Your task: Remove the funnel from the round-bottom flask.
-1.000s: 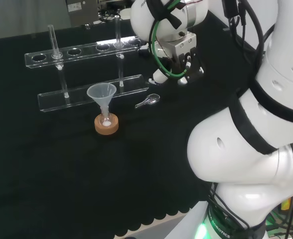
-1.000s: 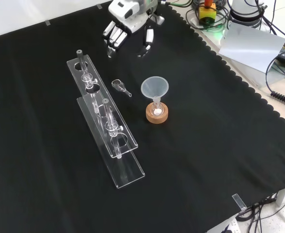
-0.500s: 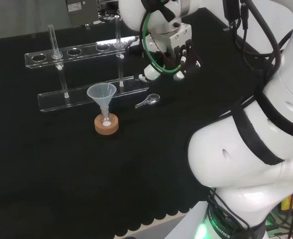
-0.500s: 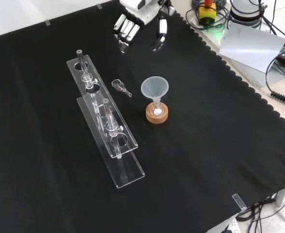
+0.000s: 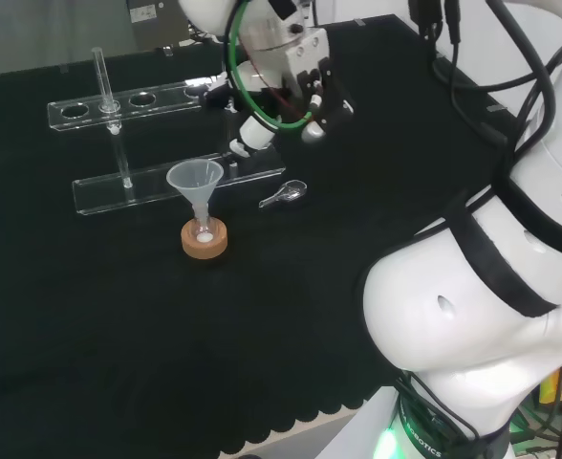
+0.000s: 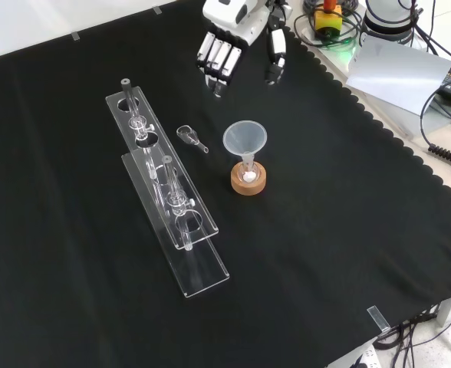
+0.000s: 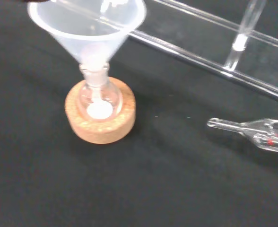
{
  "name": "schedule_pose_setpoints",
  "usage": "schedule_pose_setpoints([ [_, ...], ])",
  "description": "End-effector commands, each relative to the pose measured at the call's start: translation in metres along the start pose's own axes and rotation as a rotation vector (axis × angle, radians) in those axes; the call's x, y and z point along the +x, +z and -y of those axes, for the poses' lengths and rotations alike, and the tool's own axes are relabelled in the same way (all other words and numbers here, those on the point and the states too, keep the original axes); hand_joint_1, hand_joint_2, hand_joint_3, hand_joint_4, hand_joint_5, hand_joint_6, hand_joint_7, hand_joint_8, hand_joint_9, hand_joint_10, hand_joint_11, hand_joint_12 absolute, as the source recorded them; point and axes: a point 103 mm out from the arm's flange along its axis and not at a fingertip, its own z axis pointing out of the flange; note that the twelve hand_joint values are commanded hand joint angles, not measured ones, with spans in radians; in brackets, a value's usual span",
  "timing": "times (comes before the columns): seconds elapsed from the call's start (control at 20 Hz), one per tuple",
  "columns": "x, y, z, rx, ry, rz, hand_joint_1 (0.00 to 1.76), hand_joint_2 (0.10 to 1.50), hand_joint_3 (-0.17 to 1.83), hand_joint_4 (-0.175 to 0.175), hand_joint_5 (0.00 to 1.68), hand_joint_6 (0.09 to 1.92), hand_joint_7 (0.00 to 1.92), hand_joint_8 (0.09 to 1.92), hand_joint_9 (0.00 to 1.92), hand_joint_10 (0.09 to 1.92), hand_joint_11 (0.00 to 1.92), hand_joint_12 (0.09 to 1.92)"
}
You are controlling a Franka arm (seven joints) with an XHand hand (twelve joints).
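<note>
Funnel [image 6: 245,140] sits stem-down in the neck of the round-bottom flask [image 7: 99,100], upright, and the flask rests in a cork ring stand [image 6: 248,179] near the middle of the black cloth [image 6: 325,230]. White powder shows at the flask bottom in the wrist view. Hand [image 6: 227,47] hangs above the cloth at the top of the front view, fingers [image 6: 216,61] straight and pointing down, thumb [image 6: 276,55] apart from them, released, holding nothing and touching nothing. Funnel is well apart from the hand: lower in the front view and slightly right of the fingers; in the head view it is lower left of the hand [image 5: 286,72]. A small clear spoon [image 6: 192,137] lies on the cloth between the rack and the funnel, left of the funnel in the front view. Clear test tube rack [image 6: 172,201] with no tubes stands further left.
</note>
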Motion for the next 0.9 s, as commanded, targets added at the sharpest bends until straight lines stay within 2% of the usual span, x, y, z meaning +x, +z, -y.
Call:
schedule_pose_setpoints([
  [0.05, 0.021, -0.002, -0.017, 0.076, -0.037, 0.017, 0.55, 0.69, 0.48, -0.043, 0.21, 0.09, 0.07, 0.73, 0.32, 0.78, 0.29, 1.43],
  [0.35, 0.028, 0.007, -0.033, 0.151, -0.055, 0.016, 0.54, 0.68, 0.43, -0.038, 0.13, 0.09, 0.0, 0.57, 0.18, 0.85, 0.3, 1.48],
  [0.9, 0.039, 0.02, -0.054, 0.243, -0.105, 0.039, 0.52, 0.68, 0.39, -0.035, 0.05, 0.09, 0.0, 0.39, 0.15, 0.91, 0.36, 1.49],
])
